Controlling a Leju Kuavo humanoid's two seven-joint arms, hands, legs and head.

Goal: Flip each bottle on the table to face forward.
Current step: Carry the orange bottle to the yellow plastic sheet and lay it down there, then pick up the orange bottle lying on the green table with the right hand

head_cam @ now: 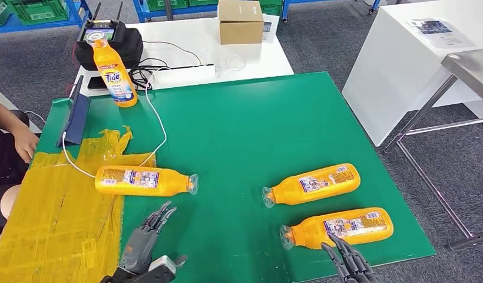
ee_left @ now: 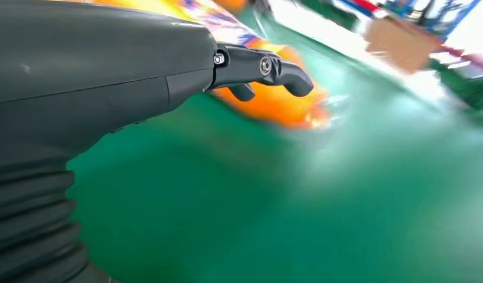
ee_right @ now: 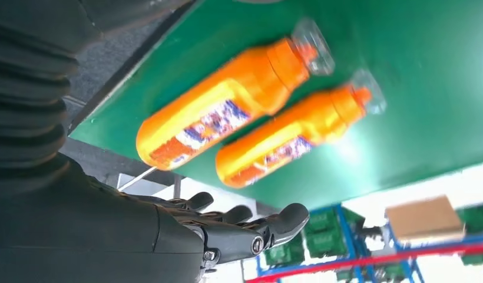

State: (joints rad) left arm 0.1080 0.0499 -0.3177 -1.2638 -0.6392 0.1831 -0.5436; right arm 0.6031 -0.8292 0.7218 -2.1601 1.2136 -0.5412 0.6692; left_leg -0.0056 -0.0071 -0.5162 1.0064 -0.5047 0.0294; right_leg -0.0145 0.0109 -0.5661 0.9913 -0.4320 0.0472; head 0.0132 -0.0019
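Head view: three orange plastic bottles lie label-side up; one (head_cam: 146,180) ahead of the released left hand (head_cam: 149,234), two (head_cam: 311,185) (head_cam: 337,227) by the released right hand (head_cam: 350,260). Wrist views: neither hand grasps anything; flipping seems not yet begun

Three bottles are lying on the mat (head_cam: 251,130): the left bottle (head_cam: 144,180) alone, the middle bottle (head_cam: 313,184) behind the near bottle (head_cam: 339,227). An upright bottle (head_cam: 113,73) is standing, seemingly, at the mat's far-left edge.
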